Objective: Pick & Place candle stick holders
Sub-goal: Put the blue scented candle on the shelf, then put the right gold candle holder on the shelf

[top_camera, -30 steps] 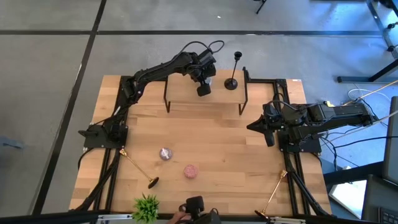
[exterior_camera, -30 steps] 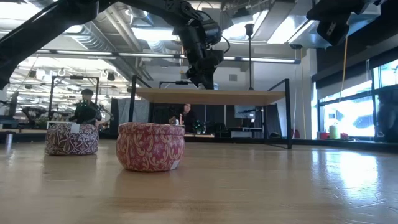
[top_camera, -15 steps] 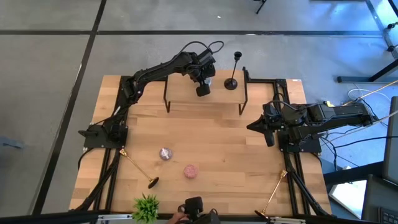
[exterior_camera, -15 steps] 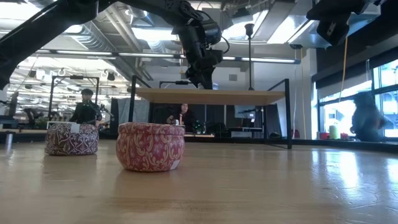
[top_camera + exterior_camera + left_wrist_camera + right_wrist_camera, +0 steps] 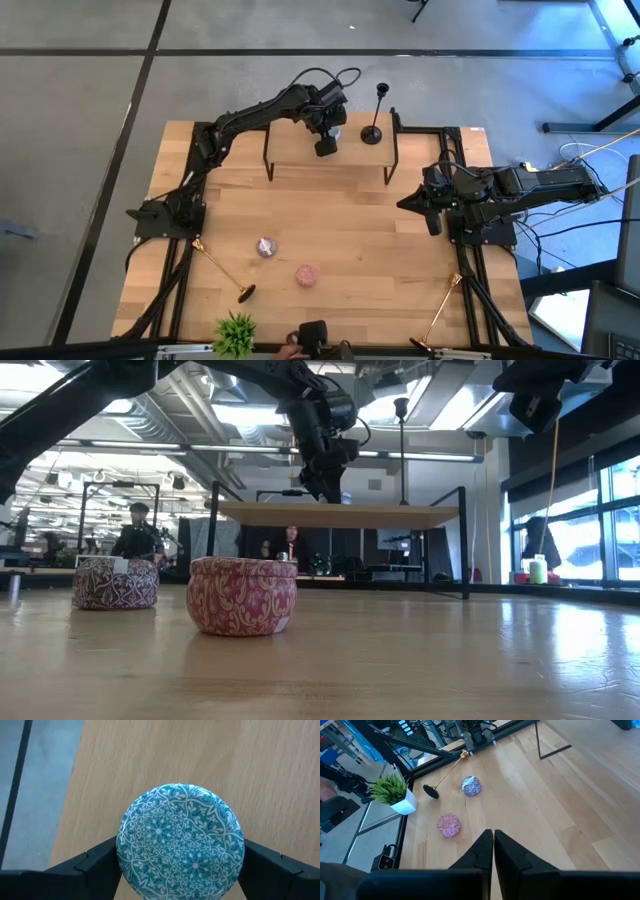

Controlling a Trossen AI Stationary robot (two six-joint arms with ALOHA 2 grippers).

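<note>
A black candle stick holder (image 5: 377, 112) stands upright on its round base on the raised wooden shelf (image 5: 330, 163) at the table's far side. Two gold candle stick holders lie flat on the table, one near the left front (image 5: 218, 266), one at the right front (image 5: 440, 315). My left gripper (image 5: 327, 143) reaches over the shelf, left of the black holder, with a teal patterned round tin (image 5: 180, 840) between its fingers. My right gripper (image 5: 432, 213) hovers shut and empty above the table's right side. My left gripper has the teal tin's round side wall (image 5: 121, 862) between its two fingers, one on either side. The fingers (image 5: 97, 867) come steeply from above. The tin stays level, lid up, at the shelf top. Whether it rests on the shelf, I cannot tell.
Two small patterned tins (image 5: 266, 247) (image 5: 307, 275) sit at the table's middle front. A potted green plant (image 5: 235, 335) stands at the near edge. The shelf's dark metal legs (image 5: 391, 160) rise from the table. Bare wood lies between shelf and tins.
</note>
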